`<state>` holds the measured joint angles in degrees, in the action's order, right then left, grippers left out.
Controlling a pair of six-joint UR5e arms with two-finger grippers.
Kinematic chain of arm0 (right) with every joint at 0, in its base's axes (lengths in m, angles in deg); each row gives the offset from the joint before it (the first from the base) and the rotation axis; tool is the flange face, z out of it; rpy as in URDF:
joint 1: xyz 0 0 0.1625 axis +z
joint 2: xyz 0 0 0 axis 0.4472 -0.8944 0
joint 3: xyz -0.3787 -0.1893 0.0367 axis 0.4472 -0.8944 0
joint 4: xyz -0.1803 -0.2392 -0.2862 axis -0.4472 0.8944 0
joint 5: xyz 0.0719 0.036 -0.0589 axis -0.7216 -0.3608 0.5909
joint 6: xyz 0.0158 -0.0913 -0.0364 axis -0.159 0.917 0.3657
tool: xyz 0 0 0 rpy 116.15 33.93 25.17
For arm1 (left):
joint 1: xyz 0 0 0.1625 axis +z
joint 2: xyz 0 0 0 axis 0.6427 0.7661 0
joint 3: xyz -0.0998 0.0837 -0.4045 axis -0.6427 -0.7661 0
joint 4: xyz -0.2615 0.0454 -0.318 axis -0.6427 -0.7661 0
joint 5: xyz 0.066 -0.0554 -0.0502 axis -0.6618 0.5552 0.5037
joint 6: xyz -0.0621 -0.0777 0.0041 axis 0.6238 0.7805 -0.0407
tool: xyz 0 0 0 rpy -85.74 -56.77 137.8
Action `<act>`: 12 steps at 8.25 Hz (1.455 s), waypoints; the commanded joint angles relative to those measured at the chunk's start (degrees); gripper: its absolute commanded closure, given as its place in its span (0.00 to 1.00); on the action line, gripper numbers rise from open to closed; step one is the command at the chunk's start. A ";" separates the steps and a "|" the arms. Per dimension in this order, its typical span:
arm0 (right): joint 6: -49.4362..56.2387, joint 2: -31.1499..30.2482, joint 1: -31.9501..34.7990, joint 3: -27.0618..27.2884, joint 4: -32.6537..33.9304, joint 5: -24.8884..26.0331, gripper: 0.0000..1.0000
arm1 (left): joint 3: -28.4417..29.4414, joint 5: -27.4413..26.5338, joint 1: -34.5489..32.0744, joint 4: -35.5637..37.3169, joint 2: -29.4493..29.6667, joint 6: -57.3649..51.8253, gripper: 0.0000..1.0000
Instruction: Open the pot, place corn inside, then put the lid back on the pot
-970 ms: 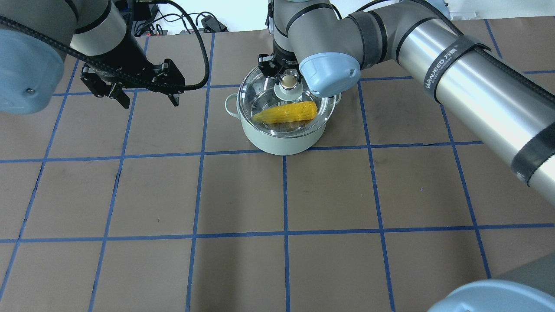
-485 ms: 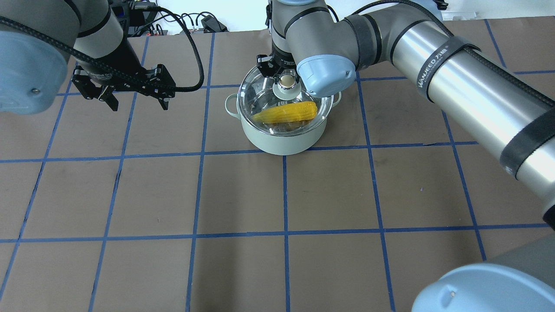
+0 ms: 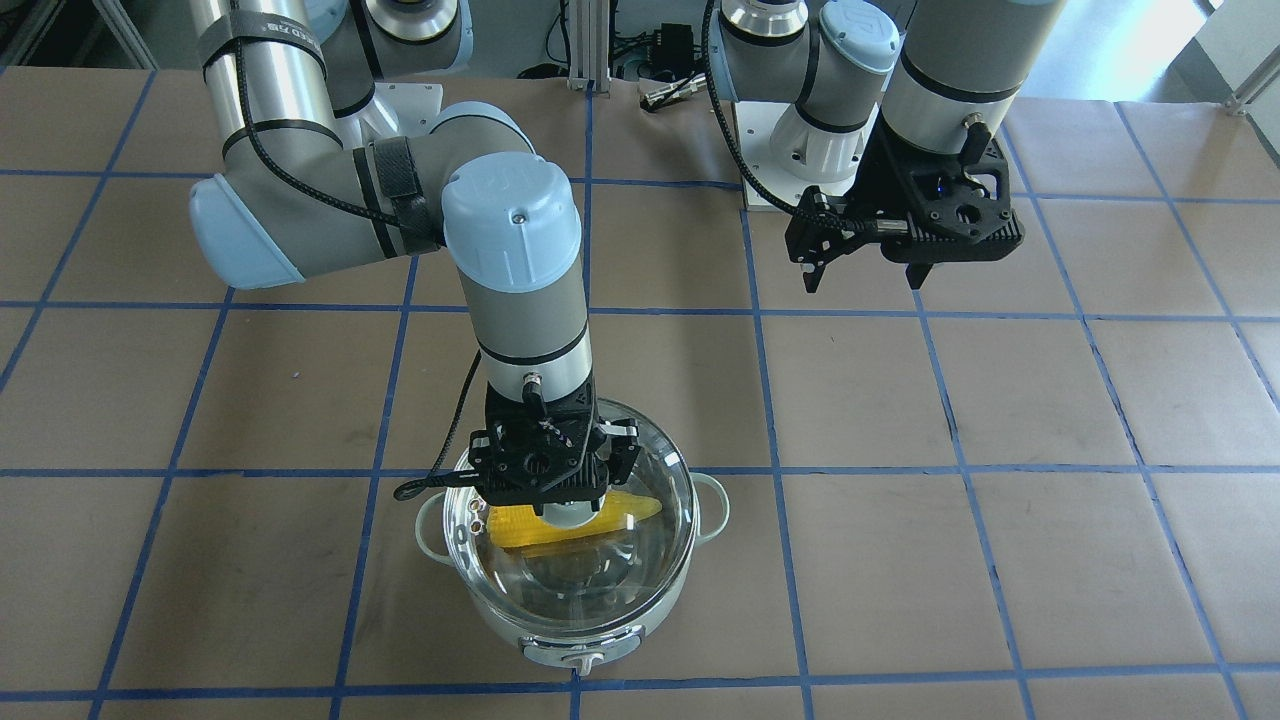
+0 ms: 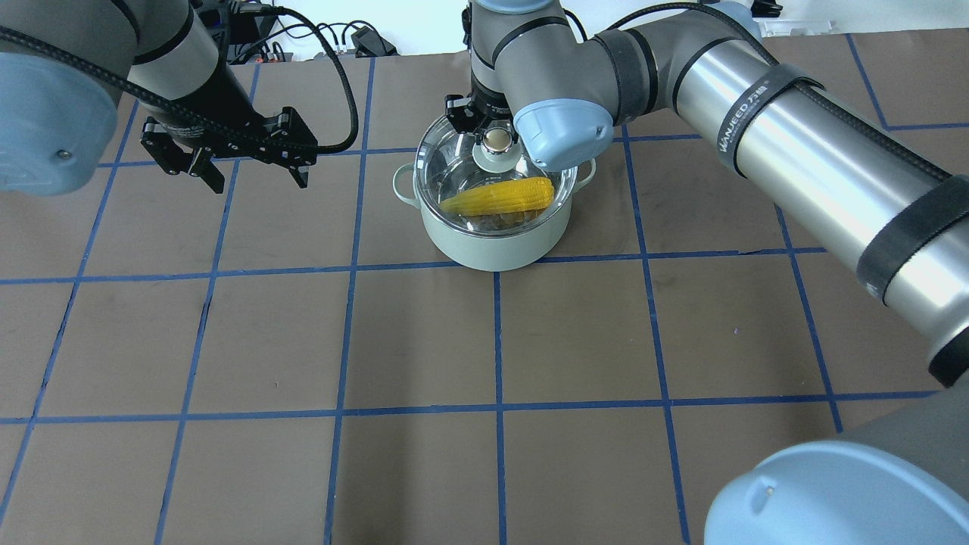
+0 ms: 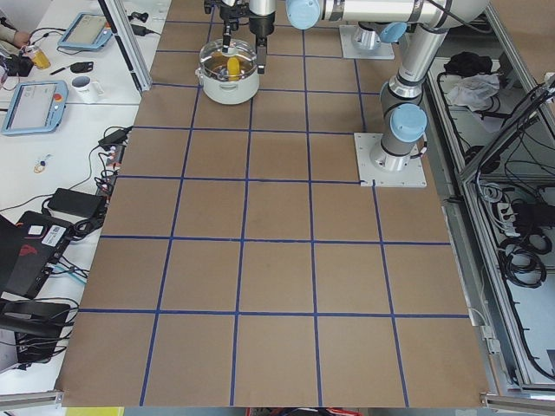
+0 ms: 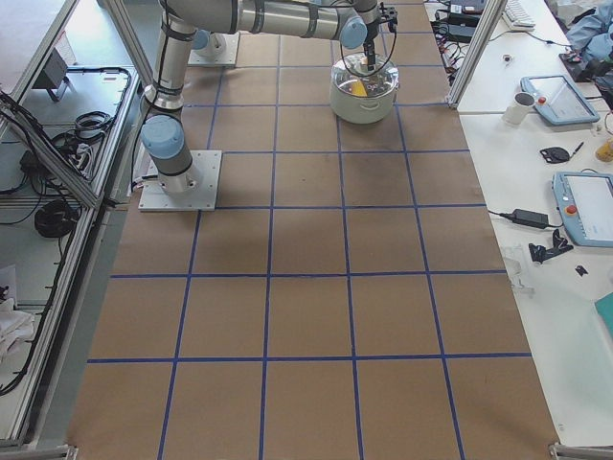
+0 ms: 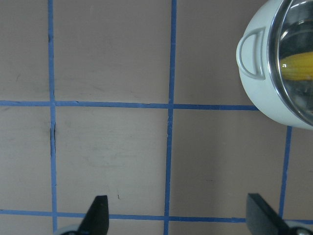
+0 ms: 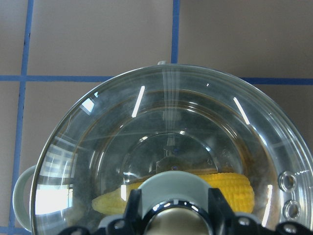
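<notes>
The mint-grey pot [image 4: 492, 246] stands at the table's far middle, its front panel facing the front-facing camera [image 3: 585, 650]. The yellow corn [image 4: 500, 198] lies inside it, seen through the glass. My right gripper [image 4: 496, 138] is shut on the cream knob of the clear lid [image 4: 454, 163] and holds it over the pot's mouth. I cannot tell whether the lid rests on the rim. The right wrist view shows the lid [image 8: 171, 122] and corn [image 8: 234, 188] below. My left gripper [image 4: 261, 182] is open and empty, hovering left of the pot [image 7: 264, 93].
The table [image 4: 424, 341] is covered in brown paper with a blue tape grid. Cables [image 4: 333, 38] lie past its far edge. Side desks hold tablets [image 6: 584, 206] and a mug [image 6: 517, 105], off the table.
The right gripper has lowered the lid slightly towards the pot. The left gripper has drifted a little but stays open beside the pot.
</notes>
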<state>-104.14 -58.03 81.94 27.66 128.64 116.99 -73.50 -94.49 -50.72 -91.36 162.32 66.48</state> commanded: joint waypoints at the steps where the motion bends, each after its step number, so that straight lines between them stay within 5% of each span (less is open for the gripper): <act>1: -0.35 0.23 0.05 -0.11 0.10 -0.04 0.85 | -0.20 5.39 2.91 0.53 0.88 -0.24 0.00; 12: -0.08 1.11 0.05 -0.64 0.10 -0.39 0.79 | -0.20 5.13 3.09 -0.52 -0.79 0.29 0.00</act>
<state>-104.22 -57.02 81.98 27.04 128.74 116.60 -73.69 -89.40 -47.61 -91.58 161.84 66.67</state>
